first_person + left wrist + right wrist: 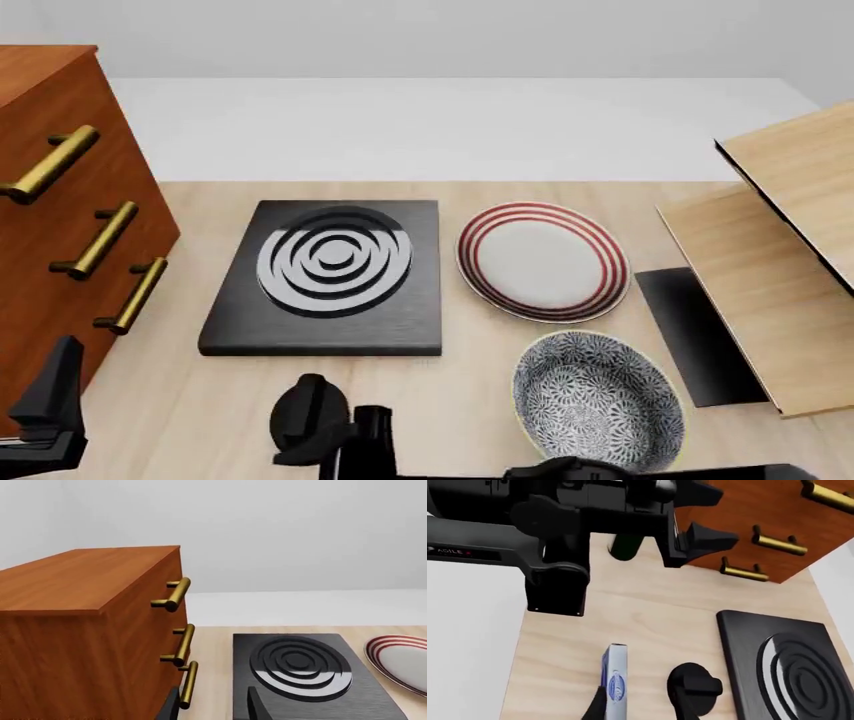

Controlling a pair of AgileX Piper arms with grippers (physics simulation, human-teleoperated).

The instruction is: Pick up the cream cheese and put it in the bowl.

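The cream cheese point(616, 680), a small pale box with a blue oval logo, lies on the wooden table near its front edge. My right gripper point(639, 711) is open just behind it, one dark finger point(595, 707) close beside the box. In the front view the box is hidden under the right arm and gripper point(363, 445). The speckled bowl point(601, 395) stands empty at the front right. My left gripper point(47, 400) hangs open at the front left by the cabinet, holding nothing; its fingertips point(171, 705) show in the left wrist view.
A black stove knob point(310, 408) sits right beside the right gripper. Behind it lies the black burner plate point(327, 275), with the red-ringed plate point(541, 262) to its right. A wooden cabinet point(60, 200) with brass handles stands at the left, and a wooden rack point(787, 260) at the right.
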